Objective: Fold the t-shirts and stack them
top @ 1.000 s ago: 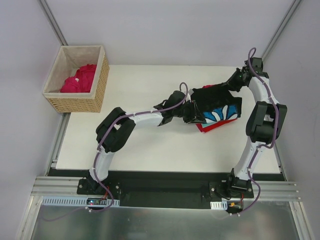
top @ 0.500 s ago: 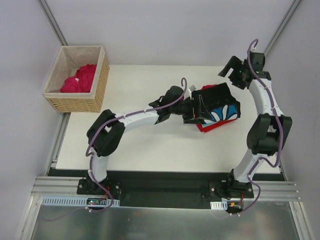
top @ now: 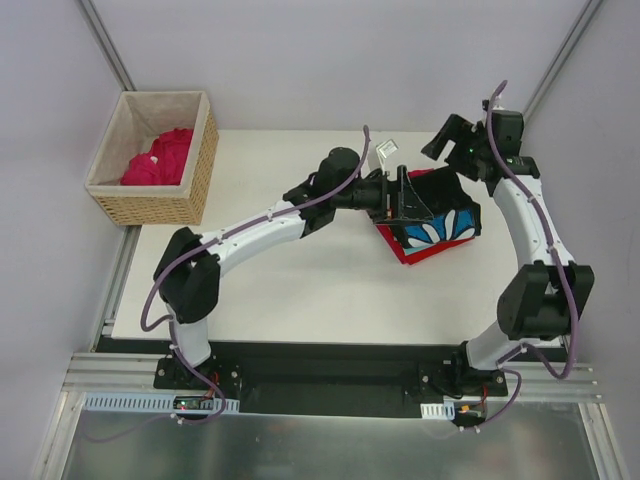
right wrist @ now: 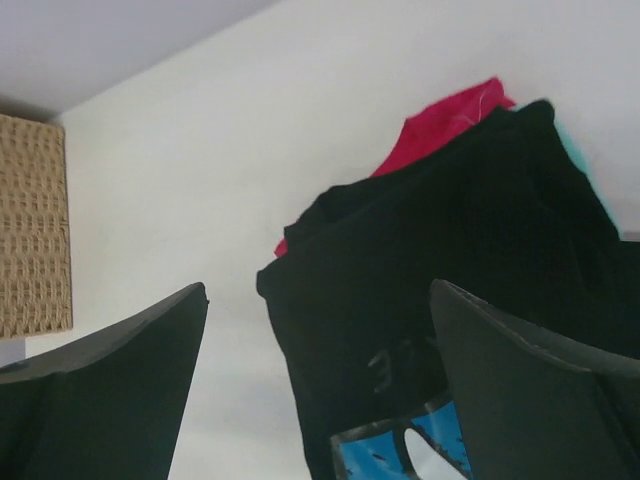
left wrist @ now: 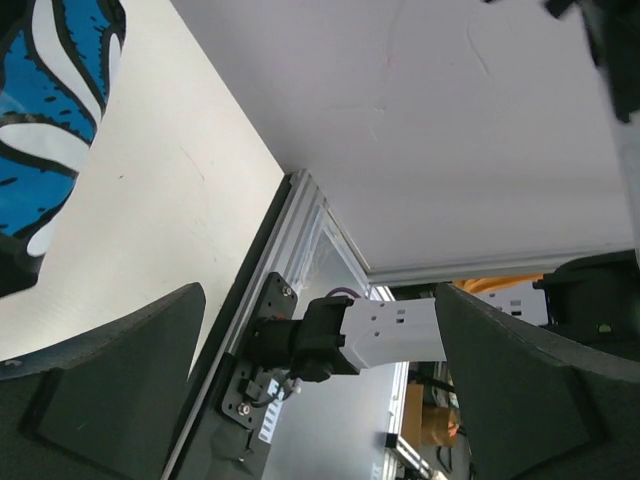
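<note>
Stack: the black shirt (top: 445, 198) is lying folded on top of the red shirt (top: 410, 252), towards the far right of the bench (top: 300, 280). Its blue-and-white flower print is facing up along the near side.
Teal shirt: a strip of the teal shirt (right wrist: 580, 165) is peeking out at the black one's edge in the right wrist view.
Basket: the wicker basket (top: 200, 165) is sitting at the far left corner. The crimson-pink shirts (top: 155, 160) are lying bunched inside it, apparently waiting their turn.
Left gripper: the left gripper (top: 408, 197) is hanging at the stack's left edge with its jaws spread wide, gripping nothing. It is not touching the cloth.
Right gripper: the right gripper (top: 450, 145) is hovering just past the stack's far edge, also gaping wide and empty.
Handling: the shirts are looking light, limp and slack. They are likely to sag, drag and unfold if pulled from one point.
Where to hold: for the next shirt, pinching two spread points such as the shoulders or hem corners, one per gripper, is looking soundest.
Risk: a finger brushing the stack may be dragging the top fold askew.
</note>
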Controlling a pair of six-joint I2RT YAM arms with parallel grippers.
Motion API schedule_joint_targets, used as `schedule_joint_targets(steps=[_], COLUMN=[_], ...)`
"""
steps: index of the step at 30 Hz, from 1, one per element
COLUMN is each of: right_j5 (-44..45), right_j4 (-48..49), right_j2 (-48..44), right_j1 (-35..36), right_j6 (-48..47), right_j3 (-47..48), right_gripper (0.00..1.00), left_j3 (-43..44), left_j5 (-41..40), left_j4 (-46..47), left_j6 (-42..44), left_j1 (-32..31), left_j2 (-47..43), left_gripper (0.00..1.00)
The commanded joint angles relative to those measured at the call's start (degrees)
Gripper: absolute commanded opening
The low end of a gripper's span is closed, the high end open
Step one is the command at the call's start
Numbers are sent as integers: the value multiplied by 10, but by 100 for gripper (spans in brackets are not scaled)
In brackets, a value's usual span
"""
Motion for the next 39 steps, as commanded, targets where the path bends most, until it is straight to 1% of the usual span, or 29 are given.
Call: schedule_joint_targets(steps=[1, 2, 4, 5, 6, 9, 12, 14, 18, 19, 21, 25, 30, 34, 36, 39], right_j5=[-75, -104, -127, -149, -161, -182, -207, -233, -285, -292, -303, -309, -315, -314, -305, -297], right_j4=[72, 78, 93, 100, 110, 119, 133, 141, 200, 209, 259, 273, 293, 288, 275, 270], right_j2=[60, 72, 95, 101, 107, 129, 146, 162, 188, 189, 190, 198, 198, 184, 176, 192], right_j1=[-33, -38, -47, -51, -54, -62, -64, -64, -63, -62, -63, -67, -81, -84, -85, -91], right_j6=[29, 32, 40, 46, 51, 60, 70, 79, 144, 157, 176, 187, 205, 211, 198, 192], right_j3=[-14, -12, -3, 0, 7, 17, 25, 37, 38, 32, 2, -28, -55, -61, -71, -84], right_gripper=[97, 97, 97, 97, 97, 97, 97, 97, 96, 96, 96, 97, 97, 97, 97, 97], left_j3=[16, 15, 11, 8, 6, 11, 22, 30, 38, 39, 40, 38, 37, 38, 38, 33], left_j5=[46, 53, 71, 75, 78, 84, 93, 94, 99, 99, 100, 104, 106, 103, 102, 103], left_j4=[103, 158, 210, 268, 290, 360, 398, 403, 415, 421, 426, 450, 455, 453, 450, 445], left_j6=[-14, -23, -60, -73, -97, -130, -155, -160, -167, -168, -174, -189, -196, -198, -195, -193], left_j1=[-1, 0, 2, 6, 7, 16, 22, 24, 28, 29, 31, 33, 34, 33, 31, 30], left_j2=[48, 66, 93, 102, 111, 149, 181, 198, 215, 221, 228, 241, 245, 242, 244, 256], left_gripper=[99, 99, 99, 99, 99, 99, 99, 99, 99, 99, 99, 99, 99, 99, 99, 99])
